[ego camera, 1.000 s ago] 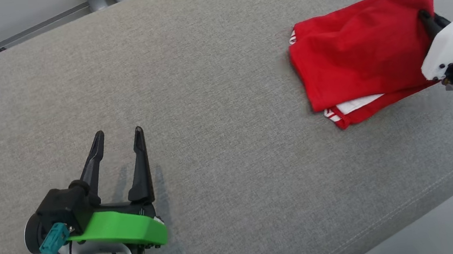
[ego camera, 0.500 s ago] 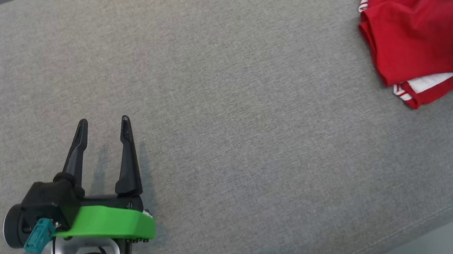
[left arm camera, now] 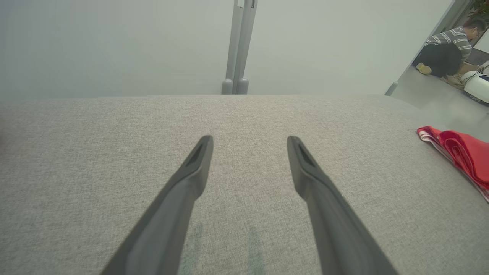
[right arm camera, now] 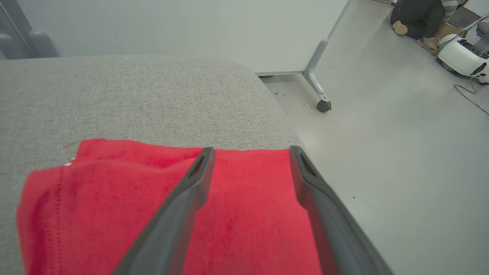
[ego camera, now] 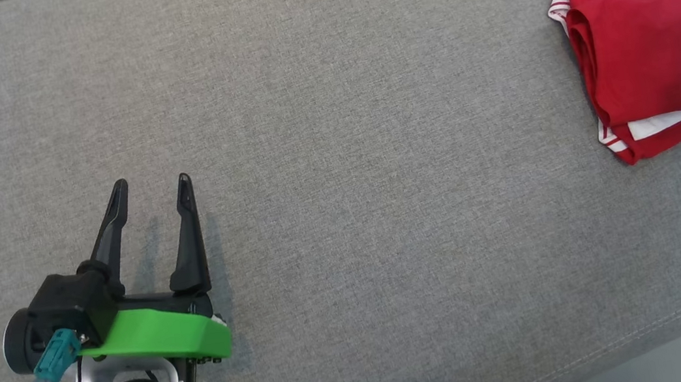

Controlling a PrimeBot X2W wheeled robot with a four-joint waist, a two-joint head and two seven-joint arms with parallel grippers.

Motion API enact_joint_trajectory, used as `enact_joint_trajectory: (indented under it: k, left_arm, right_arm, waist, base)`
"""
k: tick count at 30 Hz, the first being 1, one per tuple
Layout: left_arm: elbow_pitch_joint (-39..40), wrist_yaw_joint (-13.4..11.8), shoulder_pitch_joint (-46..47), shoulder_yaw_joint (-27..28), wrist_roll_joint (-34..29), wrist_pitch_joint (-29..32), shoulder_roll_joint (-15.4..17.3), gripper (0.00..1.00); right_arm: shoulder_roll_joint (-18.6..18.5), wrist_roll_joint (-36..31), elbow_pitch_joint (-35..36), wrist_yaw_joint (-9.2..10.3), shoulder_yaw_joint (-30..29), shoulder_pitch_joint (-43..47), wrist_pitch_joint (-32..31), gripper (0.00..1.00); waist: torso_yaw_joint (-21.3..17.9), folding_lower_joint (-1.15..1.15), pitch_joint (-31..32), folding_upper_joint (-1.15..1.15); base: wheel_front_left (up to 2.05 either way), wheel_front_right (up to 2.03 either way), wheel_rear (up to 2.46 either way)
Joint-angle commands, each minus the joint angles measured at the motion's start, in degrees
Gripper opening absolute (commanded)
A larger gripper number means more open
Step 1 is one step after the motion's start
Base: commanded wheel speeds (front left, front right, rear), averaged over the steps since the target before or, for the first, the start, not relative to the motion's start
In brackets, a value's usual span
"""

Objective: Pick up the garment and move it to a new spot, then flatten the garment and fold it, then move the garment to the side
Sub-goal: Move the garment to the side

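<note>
The right gripper (right arm camera: 251,151) has let go and now spreads open, seemingly just above the folded red garment (ego camera: 640,66) at the right end of the grey cushion (ego camera: 331,120), while the left gripper (ego camera: 151,188) hovers open and empty; this soft, light cloth is best pinched through its stacked edge.

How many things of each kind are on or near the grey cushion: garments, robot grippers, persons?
red garment: 1
grippers, the left gripper and the right gripper: 2
person, far in the background: 1
total: 4

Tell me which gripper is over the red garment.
The right gripper, jaws open above the folded red garment; the left gripper is over grey cushion, far from it.
</note>
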State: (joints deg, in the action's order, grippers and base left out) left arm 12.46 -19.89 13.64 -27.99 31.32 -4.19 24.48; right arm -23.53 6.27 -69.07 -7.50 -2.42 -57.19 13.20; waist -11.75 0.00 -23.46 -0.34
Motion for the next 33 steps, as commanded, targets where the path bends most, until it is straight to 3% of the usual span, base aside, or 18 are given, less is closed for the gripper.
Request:
enact_joint_trajectory:
  k: [1, 9, 18, 28, 33]
  left_arm:
    - [-0.6, 0.4, 1.0, 0.2, 0.3, -0.7, -0.2, 1.0]
    - [-5.7, 2.0, 1.0, 1.2, 2.4, -4.5, -1.7, 1.0]
    - [-12.7, 3.7, -1.5, 3.6, 5.2, -8.8, -3.4, 1.0]
    - [-17.2, 5.3, -7.8, 6.8, 7.1, -10.7, -4.8, 1.0]
    - [-17.6, 6.0, -11.0, 7.7, 6.2, -11.0, -5.6, 1.0]
  right_arm:
    - [1.0, 0.0, 0.4, 0.02, 0.4, -0.4, 0.8, 1.0]
    - [3.0, 0.2, 3.9, 0.02, 3.3, 2.1, 1.9, 1.0]
    - [6.4, 3.7, 12.7, 0.02, 7.5, 7.9, 2.0, 1.0]
    - [12.4, 7.8, 30.5, 0.02, 10.2, 23.3, 0.4, 1.0]
    - [15.0, 7.6, 41.3, 0.01, 8.2, 32.3, -2.8, 1.0]
  waist:
    - [-0.1, 0.0, 1.5, 0.34]
    - [1.9, 0.0, 7.4, 0.34]
    - [4.8, 0.0, 13.7, 0.34]
    - [7.2, 0.0, 19.7, 0.34]
    - [7.9, 0.0, 21.1, 0.34]
  base:
    - [0.0, 0.0, 0.0]
    - [0.0, 0.0, 0.0]
    - [0.0, 0.0, 0.0]
    - [0.0, 0.0, 0.0]
    - [0.0, 0.0, 0.0]
